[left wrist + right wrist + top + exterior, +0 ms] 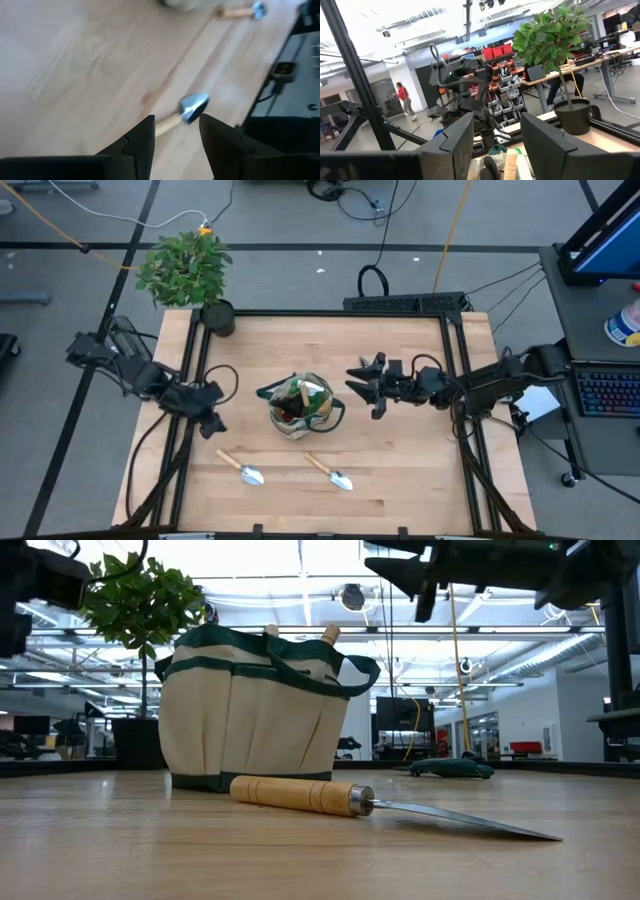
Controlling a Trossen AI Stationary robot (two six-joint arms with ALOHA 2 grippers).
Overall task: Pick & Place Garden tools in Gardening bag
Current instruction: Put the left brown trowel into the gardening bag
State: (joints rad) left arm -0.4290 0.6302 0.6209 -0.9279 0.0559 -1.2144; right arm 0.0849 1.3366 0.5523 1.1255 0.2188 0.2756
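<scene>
The beige gardening bag (300, 406) with green trim stands at the table's middle, several tools inside; wooden handles stick out of its top (328, 635). Two wooden-handled trowels lie flat near the front edge: the left one (241, 467) and the right one (329, 471). My left gripper (213, 423) is open above the table left of the bag, above the left trowel (186, 111). My right gripper (362, 385) is open and empty, raised to the right of the bag, its fingers level toward it.
A leafy potted plant (190, 272) stands in a black pot (217, 317) at the table's far left corner. Black frame rails run along the table's edges (330, 312). A person (403, 99) walks far off in the room.
</scene>
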